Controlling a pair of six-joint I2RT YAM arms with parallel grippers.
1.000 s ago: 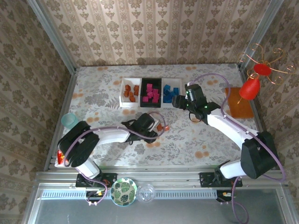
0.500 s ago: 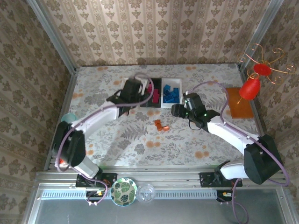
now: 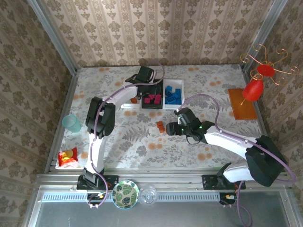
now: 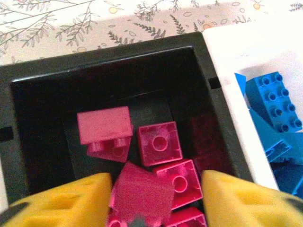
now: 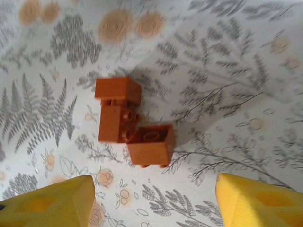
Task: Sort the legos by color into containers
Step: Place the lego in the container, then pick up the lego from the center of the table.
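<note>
Left white bin: orange-brown legos lie inside, so this is the likely home for that colour.

Black bin, middle of the row: the left arm reaches across to it and the left gripper hangs directly over its opening. Jaws stand moderately apart. A tilted magenta lego sits between them, clear of the right finger, apparently let go rather than gripped. Below it the other magenta legos lie loose on the bin floor. Judgement: the gripper is centred over the bin so that a released piece lands among its own colour.

Loose orange-brown cluster: a few bricks touching one another on the patterned table, near the bins but not in one. These are unsorted.

Right white bin: blue legos piled inside, next to the black bin.

Right gripper: low over the table, jaws wide and empty, the loose cluster just ahead of the fingertips. Judgement: it is lined up for a pick. The bricks touch, so closing on one may drag a neighbour.
</note>
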